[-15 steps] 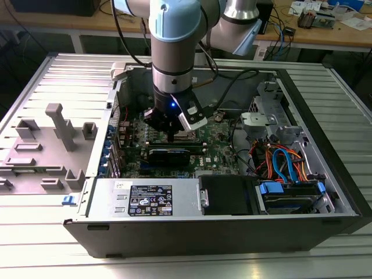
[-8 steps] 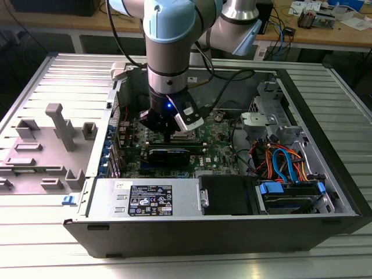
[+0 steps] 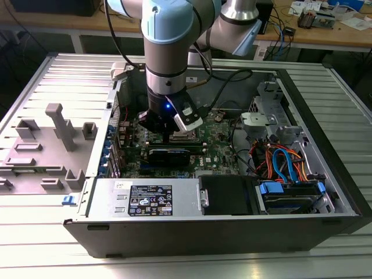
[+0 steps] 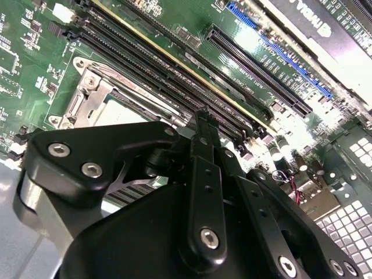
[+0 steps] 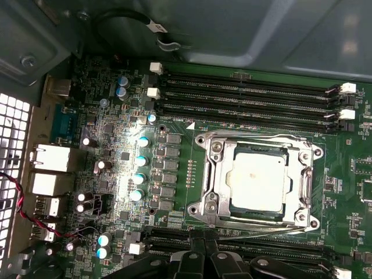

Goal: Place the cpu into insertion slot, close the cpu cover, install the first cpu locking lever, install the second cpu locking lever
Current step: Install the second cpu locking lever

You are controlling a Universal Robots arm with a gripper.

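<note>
Jaws closed above green motherboard (image 5: pixel 174 174)

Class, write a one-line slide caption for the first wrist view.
The cpu sits in the insertion slot, the cpu cover closed over it.

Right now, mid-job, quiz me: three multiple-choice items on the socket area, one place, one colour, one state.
1. Where is the cpu?
A. seated in the insertion slot
B. on the power supply
C. held in the hand

2. What colour are the memory slots beside it?
A. white
B. black
C. red

3. The cpu cover is:
A. raised upright
B. missing
C. down around the chip

Answers: 1 A, the silver top sits inside the socket. 2 B, long black slots. 3 C, the metal frame lies flat around the chip.
</note>
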